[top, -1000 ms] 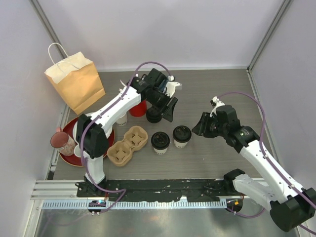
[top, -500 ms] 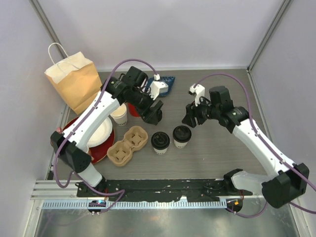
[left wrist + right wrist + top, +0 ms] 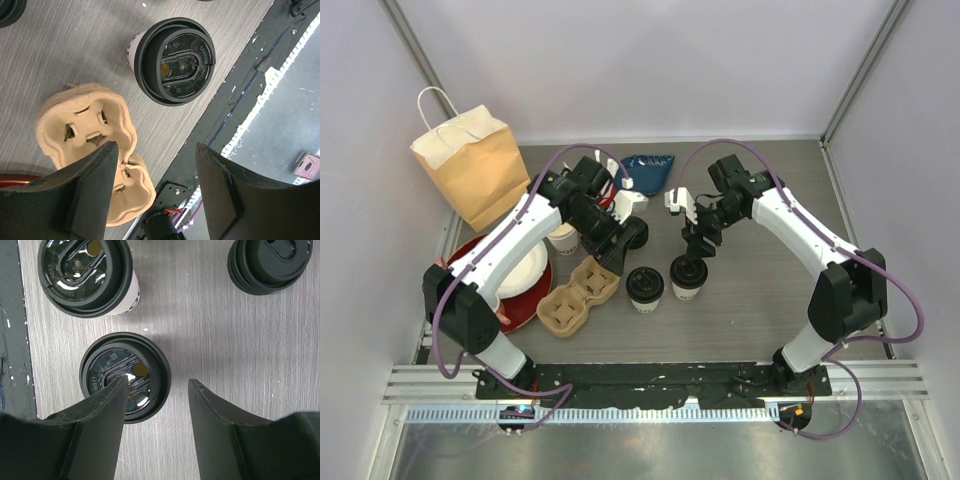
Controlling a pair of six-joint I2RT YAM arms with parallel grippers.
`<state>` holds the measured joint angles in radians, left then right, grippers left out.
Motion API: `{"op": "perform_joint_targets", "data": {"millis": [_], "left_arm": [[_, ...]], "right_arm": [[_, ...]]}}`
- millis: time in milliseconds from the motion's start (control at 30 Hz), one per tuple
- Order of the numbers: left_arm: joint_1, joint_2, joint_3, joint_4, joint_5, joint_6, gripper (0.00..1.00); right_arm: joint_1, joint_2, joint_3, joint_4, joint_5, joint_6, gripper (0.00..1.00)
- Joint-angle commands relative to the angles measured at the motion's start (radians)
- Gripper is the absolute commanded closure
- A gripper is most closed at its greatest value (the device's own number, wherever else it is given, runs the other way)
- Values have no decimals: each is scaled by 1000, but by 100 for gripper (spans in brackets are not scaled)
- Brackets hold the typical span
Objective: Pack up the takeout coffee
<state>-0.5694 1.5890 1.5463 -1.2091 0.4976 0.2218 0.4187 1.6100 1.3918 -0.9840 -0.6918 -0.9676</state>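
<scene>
Two takeout coffee cups with black lids stand side by side on the grey counter (image 3: 760, 320). The left cup (image 3: 645, 286) is just right of a pulp cup carrier (image 3: 580, 295), and the right cup (image 3: 687, 277) is beside it. A stack of black lids stands farther back. The left hand (image 3: 156, 149) hangs released above the counter, near the carrier and the left cup, grasping nothing. The right hand (image 3: 157, 382) hangs released over the right cup, also grasping nothing. A brown paper bag (image 3: 470, 165) stands at the back left.
</scene>
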Motion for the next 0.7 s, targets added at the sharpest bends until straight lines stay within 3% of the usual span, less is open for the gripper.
{"op": "perform_joint_targets", "data": {"millis": [0,267,667], "left_arm": [[-1,-21,-17,40,32,-21,34],[-3,2,-35,172,15,-148,36],[-14,20,-103,226,9,-196,38]], "right_arm": [[0,-7,52,-67,-70,-154,44],[6,47,42,-71,-90,-169,47],[9,97,26,-27,-114,-160,52]]}}
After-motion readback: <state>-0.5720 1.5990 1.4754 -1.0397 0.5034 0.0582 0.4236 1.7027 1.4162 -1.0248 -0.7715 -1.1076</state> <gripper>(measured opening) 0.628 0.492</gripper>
